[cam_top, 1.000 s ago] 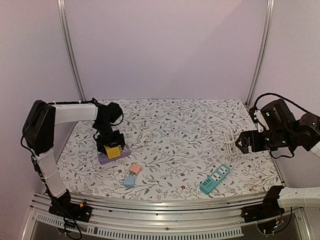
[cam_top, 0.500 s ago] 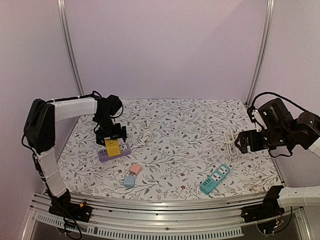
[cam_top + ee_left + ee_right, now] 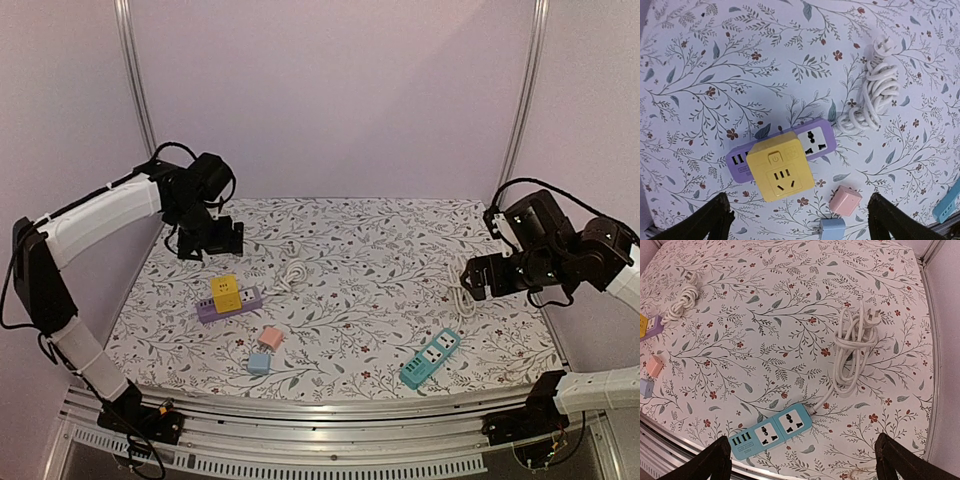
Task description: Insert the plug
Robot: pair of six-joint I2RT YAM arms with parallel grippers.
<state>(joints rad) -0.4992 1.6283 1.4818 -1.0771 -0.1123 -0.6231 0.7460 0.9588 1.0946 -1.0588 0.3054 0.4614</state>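
A yellow cube plug (image 3: 225, 294) stands plugged into the purple power strip (image 3: 243, 301) at the left of the table; the left wrist view shows the cube (image 3: 781, 170) on the strip (image 3: 812, 141). My left gripper (image 3: 209, 240) is open and empty, raised above and behind the strip; its fingertips (image 3: 715, 220) show at the bottom of its view. A pink plug (image 3: 270, 339) and a blue plug (image 3: 259, 363) lie near the front. A teal power strip (image 3: 431, 358) lies at the front right. My right gripper (image 3: 476, 281) is open and empty, above the teal strip's white cord.
The purple strip's coiled white cord (image 3: 292, 272) lies behind it. The teal strip's coiled white cord (image 3: 459, 280) lies at the right; the right wrist view shows that cord (image 3: 854, 347) and the teal strip (image 3: 771, 430). The table's metal front edge (image 3: 330, 405) runs below.
My left gripper has let go of the yellow cube plug and risen up and back, leaving it on the purple strip. My right gripper has shifted slightly left.
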